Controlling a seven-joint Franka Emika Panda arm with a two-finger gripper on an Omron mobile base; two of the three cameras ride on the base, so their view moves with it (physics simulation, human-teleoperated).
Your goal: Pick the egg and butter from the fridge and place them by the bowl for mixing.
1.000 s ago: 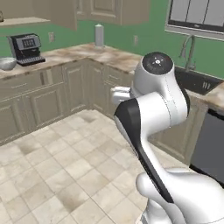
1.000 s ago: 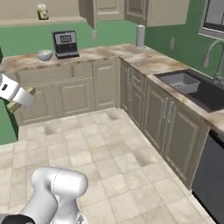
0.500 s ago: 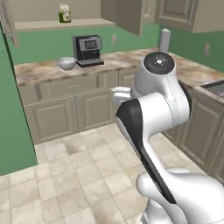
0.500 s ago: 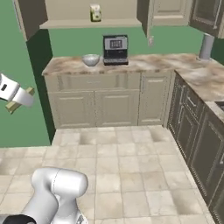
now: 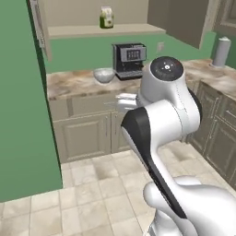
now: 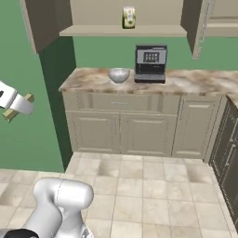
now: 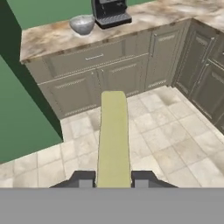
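My gripper [image 7: 113,178] is shut on the butter [image 7: 113,135], a pale-yellow stick that points away from the hand over the tiled floor. In the right base view the gripper [image 6: 18,106] hangs at the left edge against the green wall, and an end of the butter [image 6: 29,98] sticks out beside it. The bowl [image 5: 103,74] [image 6: 119,74] [image 7: 82,24], small and grey, stands on the marble counter [image 6: 186,83] just left of a black coffee machine [image 6: 150,62]. The egg and the fridge are out of view.
A green wall [image 5: 23,115] stands close on the left. Beige base cabinets [image 6: 130,132] run under the counter and turn along the right side [image 7: 201,74]. A bag [image 6: 128,17] sits on the open shelf above. A paper towel roll [image 5: 221,53] stands far right.
The whole scene has slid to the right in both base views, so the base has turned; the counter with the bowl now lies ahead. The gripper stays shut on the butter.
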